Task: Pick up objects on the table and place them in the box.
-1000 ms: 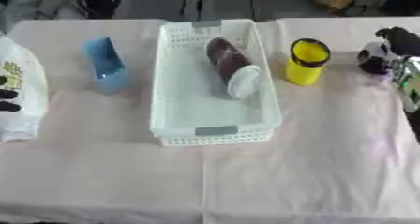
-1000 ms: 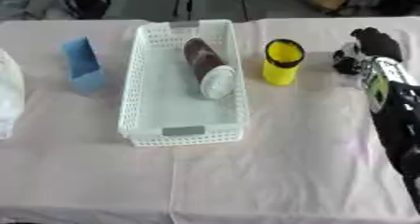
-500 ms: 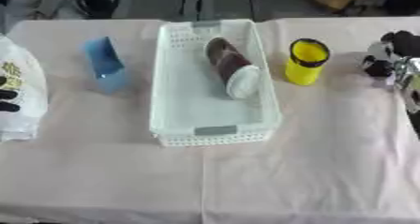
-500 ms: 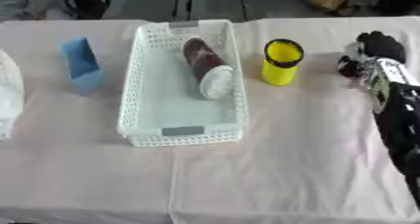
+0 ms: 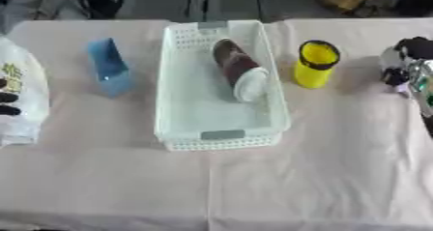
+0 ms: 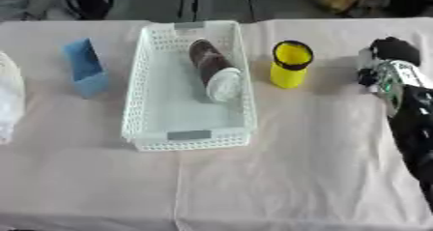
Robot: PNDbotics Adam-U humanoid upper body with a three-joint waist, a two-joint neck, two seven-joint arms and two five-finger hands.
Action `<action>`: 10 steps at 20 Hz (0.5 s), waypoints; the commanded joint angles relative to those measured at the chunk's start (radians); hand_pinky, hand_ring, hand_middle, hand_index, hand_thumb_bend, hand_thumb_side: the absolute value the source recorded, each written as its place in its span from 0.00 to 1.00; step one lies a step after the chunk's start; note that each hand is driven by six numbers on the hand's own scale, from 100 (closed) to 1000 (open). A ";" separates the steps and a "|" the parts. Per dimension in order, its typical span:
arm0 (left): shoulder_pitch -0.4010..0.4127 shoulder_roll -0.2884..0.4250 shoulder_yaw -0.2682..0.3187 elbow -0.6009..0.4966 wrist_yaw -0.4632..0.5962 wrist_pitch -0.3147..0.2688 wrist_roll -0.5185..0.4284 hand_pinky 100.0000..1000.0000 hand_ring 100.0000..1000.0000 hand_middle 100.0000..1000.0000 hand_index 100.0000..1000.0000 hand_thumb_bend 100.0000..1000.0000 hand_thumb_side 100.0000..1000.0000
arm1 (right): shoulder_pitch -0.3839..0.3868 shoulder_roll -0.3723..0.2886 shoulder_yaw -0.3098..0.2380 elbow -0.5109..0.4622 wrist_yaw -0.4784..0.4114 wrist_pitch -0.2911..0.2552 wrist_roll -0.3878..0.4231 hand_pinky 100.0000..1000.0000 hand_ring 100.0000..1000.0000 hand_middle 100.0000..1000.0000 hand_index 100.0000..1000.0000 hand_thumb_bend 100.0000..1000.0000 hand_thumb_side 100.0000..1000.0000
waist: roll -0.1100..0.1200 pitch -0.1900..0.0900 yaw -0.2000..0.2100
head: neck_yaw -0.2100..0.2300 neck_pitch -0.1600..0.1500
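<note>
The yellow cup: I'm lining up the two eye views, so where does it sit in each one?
Left eye view: the yellow cup stands upright in the upper right part, just right of the white basket.
Right eye view: it stands nearer the centre, upper right of the middle, again just right of the basket.
Shared landmark: the basket's grey front label.

We note the surface [image 5: 321,177] under matt, pale pink cloth with a centre crease; the basket [image 5: 182,104] white perforated plastic; the yellow cup [image 6: 290,64] smooth plastic, dark-rimmed; the brown container [image 5: 230,57] smooth with a white cap; the blue object [image 6: 84,66] matt; the right robot hand [image 6: 391,63] black and silver, slightly glossy.
</note>
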 commanded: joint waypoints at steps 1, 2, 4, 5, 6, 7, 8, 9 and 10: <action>-0.014 0.012 0.003 -0.020 0.001 -0.001 -0.001 0.53 0.59 0.63 0.82 0.16 0.95 | 0.002 -0.026 -0.005 0.005 -0.007 -0.002 -0.006 0.07 0.29 0.54 0.65 0.27 0.00 | 0.001 -0.014 -0.001 | 0.000 -0.006; -0.014 0.012 0.003 -0.020 0.001 -0.001 -0.001 0.53 0.59 0.63 0.82 0.16 0.95 | 0.003 -0.025 -0.006 0.002 -0.010 -0.004 -0.018 0.05 0.26 0.51 0.60 0.26 0.00 | 0.001 -0.014 -0.001 | 0.000 -0.006; -0.015 0.012 0.004 -0.020 0.002 -0.001 0.000 0.53 0.59 0.63 0.82 0.16 0.95 | 0.006 -0.025 -0.010 -0.007 -0.027 -0.010 -0.044 0.04 0.22 0.45 0.53 0.23 0.00 | 0.001 -0.014 -0.003 | 0.001 -0.007; -0.015 0.012 0.004 -0.020 0.002 -0.001 0.000 0.53 0.59 0.63 0.82 0.16 0.95 | 0.006 -0.025 -0.013 -0.015 -0.042 -0.014 -0.059 0.04 0.22 0.45 0.53 0.23 0.00 | 0.001 -0.014 -0.005 | 0.001 -0.008; -0.015 0.012 0.004 -0.020 0.002 -0.001 0.000 0.53 0.59 0.63 0.82 0.16 0.95 | 0.007 -0.025 -0.015 -0.021 -0.057 -0.016 -0.072 0.02 0.20 0.41 0.50 0.16 0.00 | 0.000 -0.015 -0.005 | 0.001 -0.008; -0.015 0.012 0.005 -0.020 0.002 -0.001 0.001 0.53 0.59 0.63 0.82 0.16 0.95 | 0.007 -0.025 -0.021 -0.032 -0.084 -0.019 -0.086 0.02 0.20 0.41 0.50 0.16 0.00 | 0.000 -0.015 -0.007 | 0.001 -0.008; -0.015 0.012 0.005 -0.020 0.003 -0.001 0.001 0.53 0.59 0.63 0.82 0.16 0.95 | 0.009 -0.025 -0.025 -0.041 -0.113 -0.020 -0.097 0.00 0.18 0.37 0.47 0.12 0.00 | 0.000 -0.016 -0.008 | 0.002 -0.009; -0.016 0.012 0.006 -0.020 0.003 -0.001 0.002 0.53 0.59 0.63 0.82 0.16 0.95 | 0.010 -0.026 -0.028 -0.051 -0.145 -0.022 -0.109 0.00 0.18 0.37 0.47 0.12 0.00 | 0.000 -0.016 -0.009 | 0.002 -0.009; -0.016 0.012 0.006 -0.020 0.003 -0.001 0.002 0.53 0.59 0.63 0.82 0.16 0.95 | 0.011 -0.028 -0.027 -0.059 -0.174 -0.022 -0.119 0.00 0.16 0.33 0.44 0.08 0.00 | -0.001 -0.017 -0.010 | 0.003 -0.010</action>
